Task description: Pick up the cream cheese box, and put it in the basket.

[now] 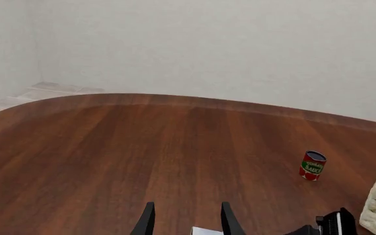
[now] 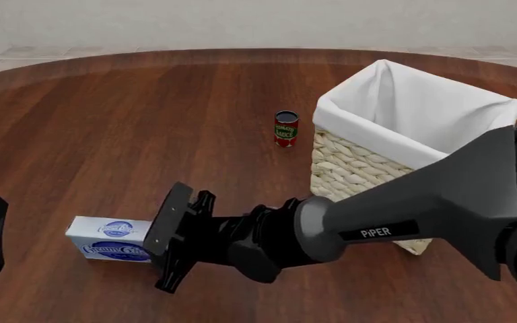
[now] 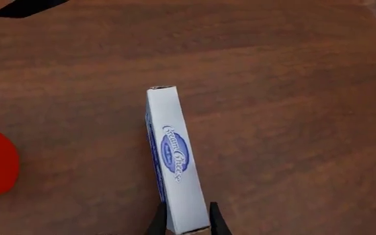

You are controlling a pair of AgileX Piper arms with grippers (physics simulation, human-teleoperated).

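The cream cheese box (image 2: 108,238) lies flat on the table (image 2: 106,134), well short of the basket (image 2: 393,155) and off to its left. The right gripper (image 3: 188,220) reaches across from beside the basket, its fingers (image 3: 158,221) straddling the box's near end, seemingly touching but not yet lifting. The left gripper (image 1: 186,219) waits with fingers apart, holding nothing. Beyond, a sauce can (image 2: 285,128) stands just left of the basket.
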